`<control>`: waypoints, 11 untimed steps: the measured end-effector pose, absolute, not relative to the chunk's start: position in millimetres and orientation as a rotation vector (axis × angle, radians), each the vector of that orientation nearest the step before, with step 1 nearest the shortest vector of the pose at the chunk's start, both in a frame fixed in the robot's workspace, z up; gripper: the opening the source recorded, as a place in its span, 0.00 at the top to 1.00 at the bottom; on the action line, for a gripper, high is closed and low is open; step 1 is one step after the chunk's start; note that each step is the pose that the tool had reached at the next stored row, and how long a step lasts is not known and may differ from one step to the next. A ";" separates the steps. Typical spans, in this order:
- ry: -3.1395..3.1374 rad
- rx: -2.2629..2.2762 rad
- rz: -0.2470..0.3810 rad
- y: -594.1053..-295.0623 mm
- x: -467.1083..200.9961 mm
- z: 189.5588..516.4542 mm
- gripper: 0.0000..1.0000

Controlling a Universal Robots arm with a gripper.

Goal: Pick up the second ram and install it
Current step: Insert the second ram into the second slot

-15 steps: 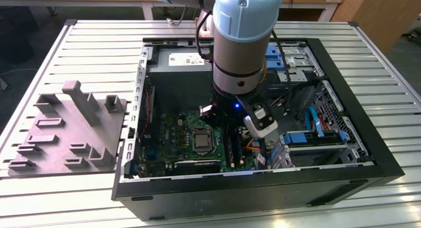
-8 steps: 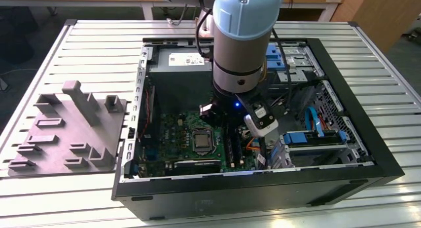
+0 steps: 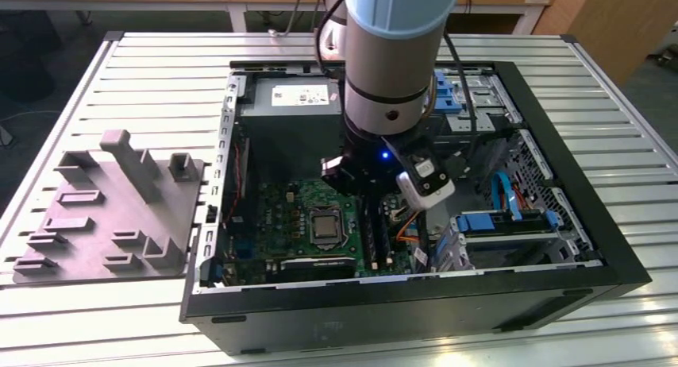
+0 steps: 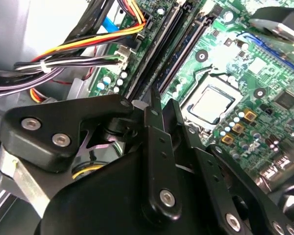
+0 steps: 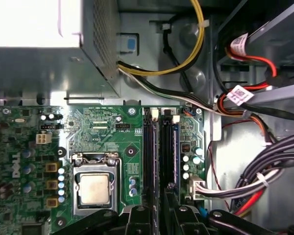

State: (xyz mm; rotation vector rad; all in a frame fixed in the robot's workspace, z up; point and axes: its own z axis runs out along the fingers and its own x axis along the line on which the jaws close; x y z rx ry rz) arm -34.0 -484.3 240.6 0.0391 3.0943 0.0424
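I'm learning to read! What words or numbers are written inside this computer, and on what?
Sticker on the grey power box: print too small to read.
White tag on the red cable: too blurred to read.
Green board: "DELL"; other tiny white marks, too small to read.

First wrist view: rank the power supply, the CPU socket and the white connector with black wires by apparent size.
1. power supply
2. CPU socket
3. white connector
The power supply is cut off by the frame, yet plainly looks largest.
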 end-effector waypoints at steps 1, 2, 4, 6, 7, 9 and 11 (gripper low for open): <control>3.094 0.039 0.042 -484.2 -34.0 242.8 0.75; 3.094 0.039 0.042 -484.3 -34.0 244.8 0.75; 3.094 0.039 0.042 -484.2 -34.0 246.9 0.75; 3.094 0.039 0.043 -484.2 -34.0 246.8 0.75; 3.094 0.039 0.042 -484.3 -34.0 246.9 0.75; 3.094 0.039 0.042 -484.3 -34.0 246.9 0.75; 3.094 0.039 0.042 -484.3 -34.0 246.9 0.83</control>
